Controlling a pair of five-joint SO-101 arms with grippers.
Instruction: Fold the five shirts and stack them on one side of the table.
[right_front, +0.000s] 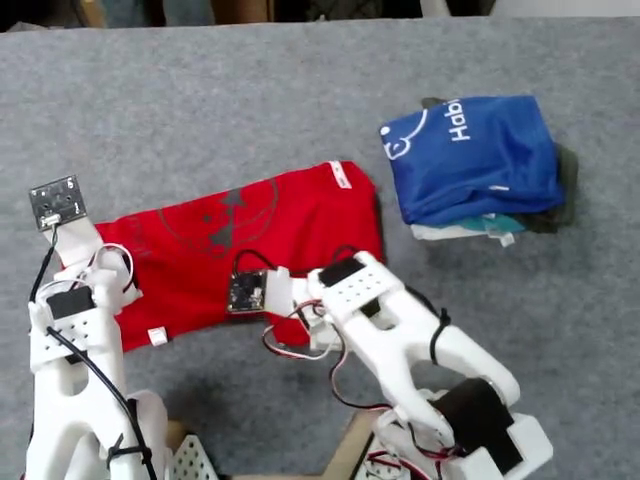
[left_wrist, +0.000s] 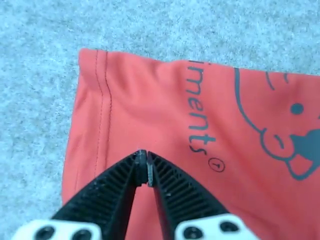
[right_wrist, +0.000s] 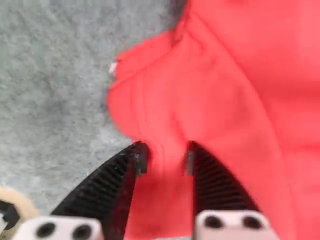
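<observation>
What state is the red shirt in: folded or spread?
Partly folded: the red shirt lies as a long strip, print cut off at one long edge, not compact like the stacked blue shirt.

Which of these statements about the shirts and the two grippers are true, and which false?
1. A blue shirt tops the stack. True.
2. The left gripper is wide open. False: it is shut, over the red shirt near its hem.
3. The right gripper is open, with red cloth in its gap. True.
4. The red shirt lies on the stack. False: it lies on the table, beside the stack and apart from it.
</observation>
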